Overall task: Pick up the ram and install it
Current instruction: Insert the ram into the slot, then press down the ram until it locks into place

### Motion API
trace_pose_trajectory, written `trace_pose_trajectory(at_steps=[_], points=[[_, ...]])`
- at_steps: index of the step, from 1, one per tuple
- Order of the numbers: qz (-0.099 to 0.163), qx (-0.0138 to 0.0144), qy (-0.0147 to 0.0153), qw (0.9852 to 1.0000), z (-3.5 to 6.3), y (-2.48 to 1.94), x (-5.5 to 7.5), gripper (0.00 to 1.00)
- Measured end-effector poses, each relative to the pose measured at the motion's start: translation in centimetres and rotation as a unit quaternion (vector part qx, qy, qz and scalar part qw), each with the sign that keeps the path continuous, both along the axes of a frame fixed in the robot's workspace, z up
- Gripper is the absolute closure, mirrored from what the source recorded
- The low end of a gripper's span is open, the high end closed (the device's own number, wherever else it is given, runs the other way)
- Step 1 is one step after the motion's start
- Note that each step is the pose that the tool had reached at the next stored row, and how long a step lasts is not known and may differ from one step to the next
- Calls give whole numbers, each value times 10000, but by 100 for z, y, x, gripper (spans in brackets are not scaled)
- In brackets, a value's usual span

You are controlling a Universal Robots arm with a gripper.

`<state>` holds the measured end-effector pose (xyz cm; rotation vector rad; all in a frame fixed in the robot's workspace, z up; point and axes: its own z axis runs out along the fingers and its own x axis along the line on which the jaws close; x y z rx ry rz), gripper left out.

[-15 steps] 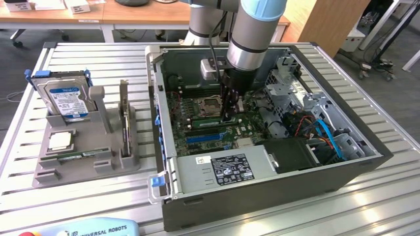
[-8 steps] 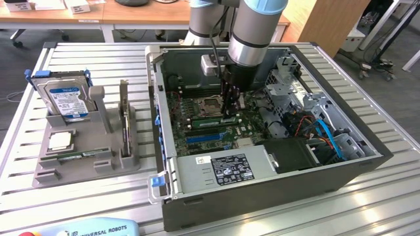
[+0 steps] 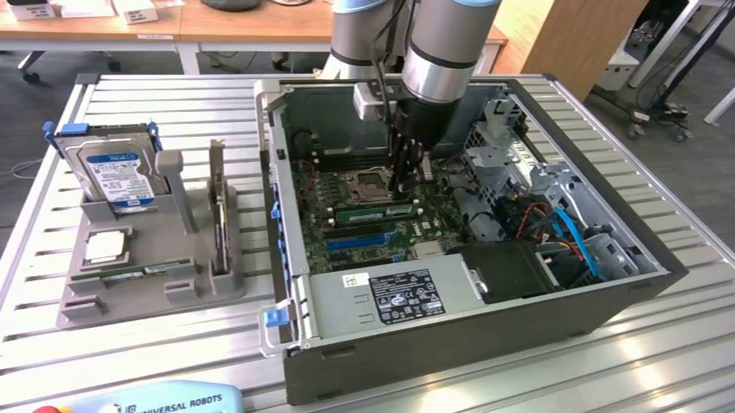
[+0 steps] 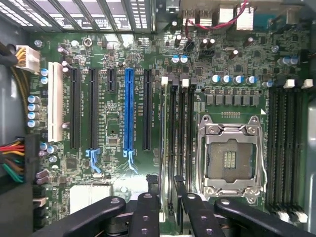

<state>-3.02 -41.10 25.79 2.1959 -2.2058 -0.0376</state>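
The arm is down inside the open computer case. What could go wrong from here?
The long green ram stick sits along the black memory slots; a slight tilt could leave it half seated. The gripper hangs right beside the open silver processor socket, so a sideways drift might strike its exposed contacts.

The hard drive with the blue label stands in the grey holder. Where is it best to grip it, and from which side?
Probably best by its upper part, from above, pinching across the two flat faces. The hard drive stands upright in the grey holder, which hides its lower part, so the top is free.
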Motion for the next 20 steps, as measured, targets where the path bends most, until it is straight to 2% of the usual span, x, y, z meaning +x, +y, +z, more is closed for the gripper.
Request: trace_pose_trajectory(at_steps=[8, 20], points=[[0, 0, 0, 10000, 114, 0, 0, 75], [0, 1, 0, 10000, 116, 0, 0, 75]])
